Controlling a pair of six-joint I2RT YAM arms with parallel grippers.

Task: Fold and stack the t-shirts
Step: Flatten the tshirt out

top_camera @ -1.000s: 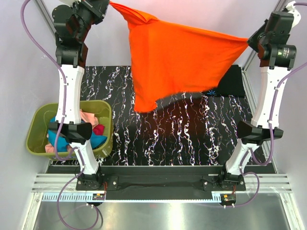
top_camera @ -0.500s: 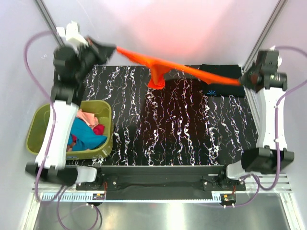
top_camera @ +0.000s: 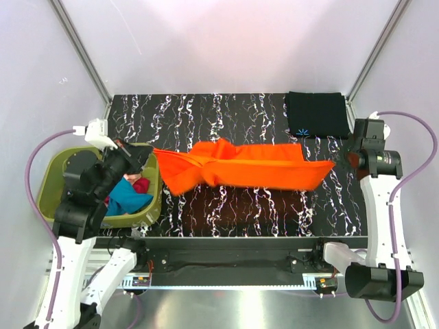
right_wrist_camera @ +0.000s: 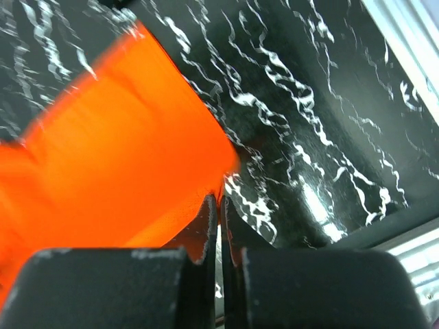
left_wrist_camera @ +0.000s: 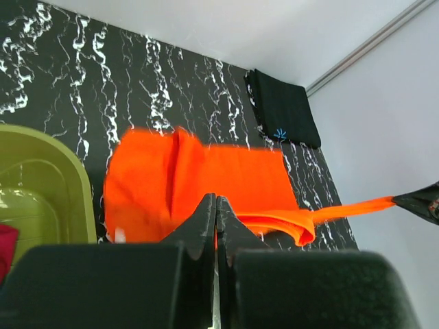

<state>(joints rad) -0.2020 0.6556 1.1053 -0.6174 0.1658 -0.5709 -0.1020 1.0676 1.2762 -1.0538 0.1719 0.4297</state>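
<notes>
An orange t-shirt (top_camera: 240, 165) is held stretched left to right above the black marbled table (top_camera: 226, 212), partly doubled over. My left gripper (top_camera: 149, 153) is shut on its left end, beside the basket. Shut on its right corner, my right gripper (top_camera: 337, 163) sits near the table's right side. In the left wrist view the orange t-shirt (left_wrist_camera: 206, 178) spreads beyond the closed left gripper (left_wrist_camera: 215, 205). The right wrist view shows the right gripper (right_wrist_camera: 221, 200) pinching the orange t-shirt (right_wrist_camera: 103, 157) at its corner. A folded black t-shirt (top_camera: 315, 114) with a light-blue mark lies at the back right.
An olive-green basket (top_camera: 49, 179) at the left holds teal (top_camera: 125, 200), red (top_camera: 140, 185) and other shirts. The table's back edge meets the white wall, and metal frame posts stand at both back corners.
Both arms swung down and toward me, bringing the orange t-shirt from hanging high in the air to being held stretched lower above the table. Both grippers stayed shut on it.
</notes>
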